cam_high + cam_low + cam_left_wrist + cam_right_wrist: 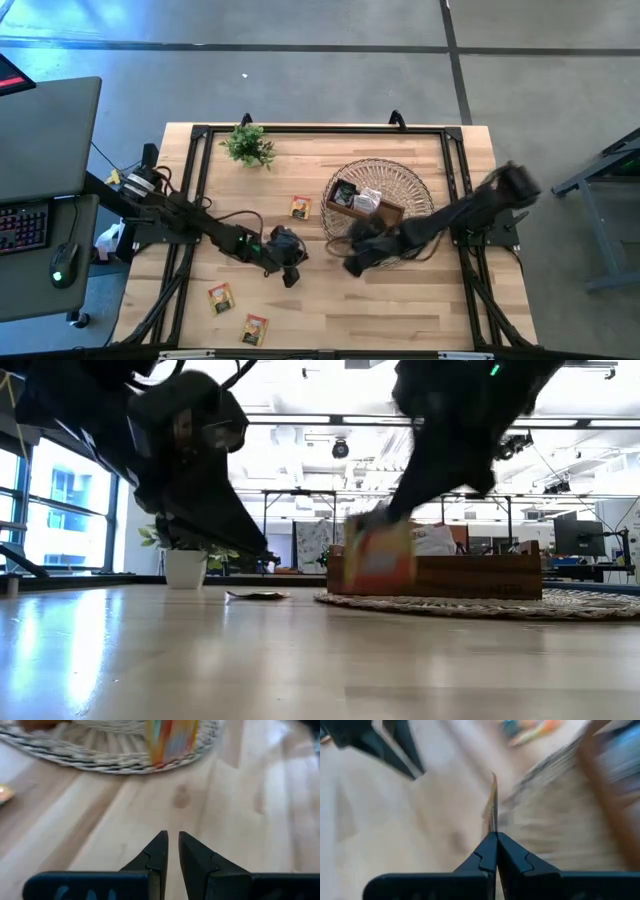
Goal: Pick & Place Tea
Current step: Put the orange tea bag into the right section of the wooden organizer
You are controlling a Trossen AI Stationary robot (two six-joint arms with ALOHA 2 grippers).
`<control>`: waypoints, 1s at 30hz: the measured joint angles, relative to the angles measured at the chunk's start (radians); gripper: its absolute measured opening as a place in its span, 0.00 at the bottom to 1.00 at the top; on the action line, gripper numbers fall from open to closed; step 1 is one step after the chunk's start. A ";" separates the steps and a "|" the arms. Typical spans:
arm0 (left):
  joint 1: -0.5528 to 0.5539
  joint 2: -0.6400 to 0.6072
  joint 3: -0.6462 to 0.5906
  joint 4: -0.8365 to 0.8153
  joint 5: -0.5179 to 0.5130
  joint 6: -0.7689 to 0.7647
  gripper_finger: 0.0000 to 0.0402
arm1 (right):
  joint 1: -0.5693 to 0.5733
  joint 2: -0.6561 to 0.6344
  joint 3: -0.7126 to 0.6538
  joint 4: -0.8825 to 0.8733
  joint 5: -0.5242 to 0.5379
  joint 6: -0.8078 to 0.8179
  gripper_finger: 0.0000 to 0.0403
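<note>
Jaws clamped edge-on around an orange tea packet (493, 805) on the right gripper (495, 836), at the wicker basket's (415, 190) 7 o'clock rim, left gripper (171, 837) slightly parted, empty, over bare table (330, 300).

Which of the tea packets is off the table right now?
The orange packet pinched edge-on in the right gripper at the basket's near rim. The other loose packets, one near the basket and two at the front, lie flat on the table.

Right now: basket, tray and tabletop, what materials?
Basket: woven wicker or wire, judging by radiating spokes and a braided rim. Tray: brown wood, matte, plank-like walls. Tabletop: pale wood strips, butcher-block look, with a slight sheen in the low view.
</note>
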 joint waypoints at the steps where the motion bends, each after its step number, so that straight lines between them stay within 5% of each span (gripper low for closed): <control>1: 0.000 -0.001 0.001 -0.018 -0.012 -0.001 0.11 | 0.000 -0.050 0.000 -0.065 0.051 -0.044 0.01; 6: 0.000 -0.005 -0.001 -0.028 -0.017 -0.002 0.11 | 0.010 -0.225 0.001 -0.374 0.258 -0.085 0.01; 14: 0.000 -0.005 0.000 -0.049 -0.036 -0.002 0.11 | 0.010 -0.226 0.000 -0.712 0.247 0.108 0.00; 24: 0.000 -0.005 0.000 -0.065 -0.036 -0.006 0.11 | -0.036 -0.182 0.000 -0.739 0.243 0.031 0.01; 30: 0.000 -0.005 0.001 -0.069 -0.036 -0.007 0.11 | -0.047 -0.182 0.000 -0.740 0.242 0.004 0.10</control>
